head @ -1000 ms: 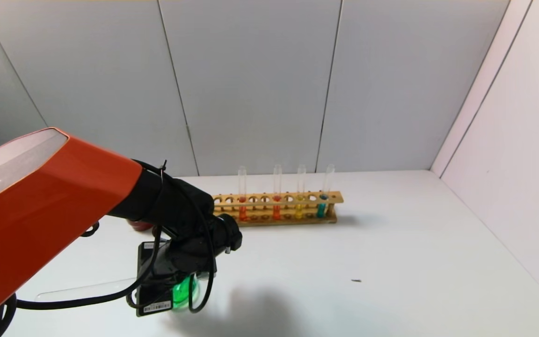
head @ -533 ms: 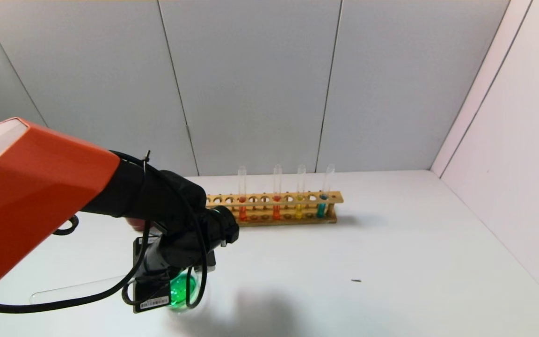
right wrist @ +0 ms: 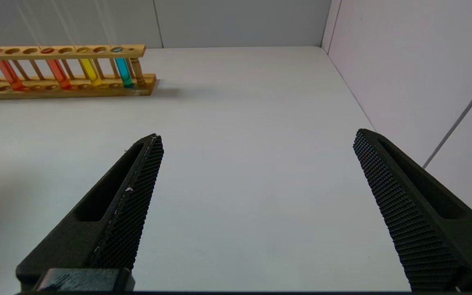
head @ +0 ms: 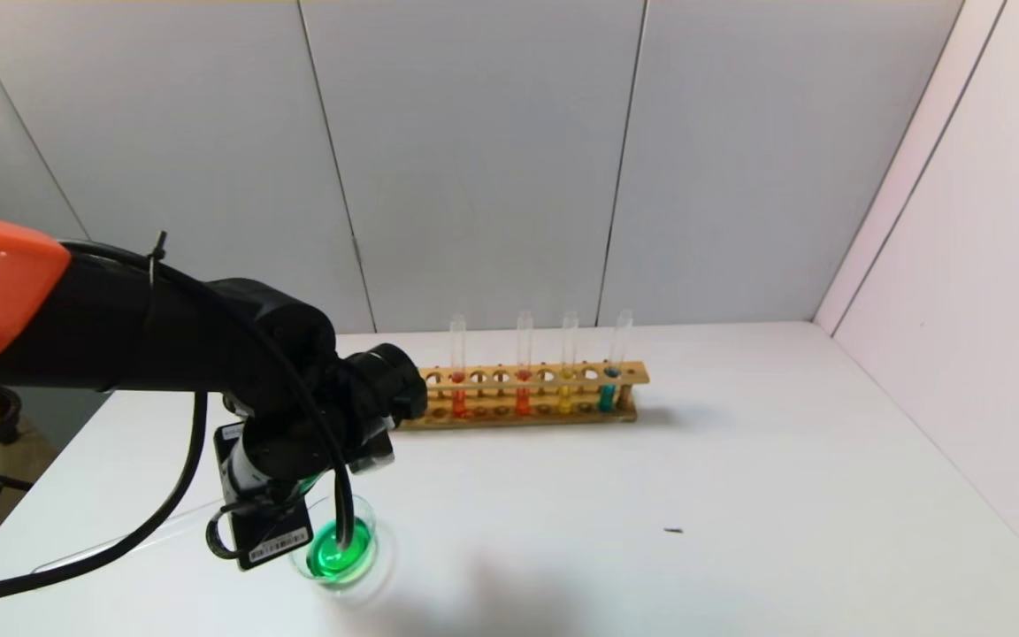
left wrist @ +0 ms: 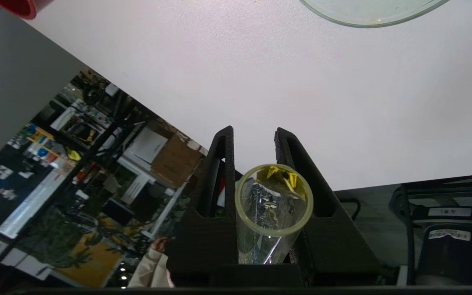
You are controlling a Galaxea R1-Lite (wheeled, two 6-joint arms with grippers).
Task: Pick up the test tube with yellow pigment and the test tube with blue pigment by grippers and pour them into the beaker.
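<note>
My left gripper [left wrist: 254, 135] is shut on the test tube with yellow pigment [left wrist: 260, 246], low between the fingers. The tube is nearly empty, with only yellow traces near its mouth. In the head view this gripper [head: 284, 495] hangs just left of and above the beaker [head: 337, 548], and the clear tube slants away to its left. The beaker holds bright green liquid, and its rim [left wrist: 371, 16] shows beyond the fingertips. My right gripper [right wrist: 256, 137] is open and empty over bare table. The test tube with blue pigment stands at the right end of the rack.
A wooden rack [head: 518, 376] stands at the back with two orange-red tubes, a golden-yellow tube [head: 565, 398] and the blue tube [head: 607, 394]. A red cup [left wrist: 19, 4] sits near the table's far left. The table's left edge is close behind the left gripper. White walls close the back and right.
My left arm has risen with the tube still held. The gripper now hides less of the beaker. The right gripper has no earlier frame.
</note>
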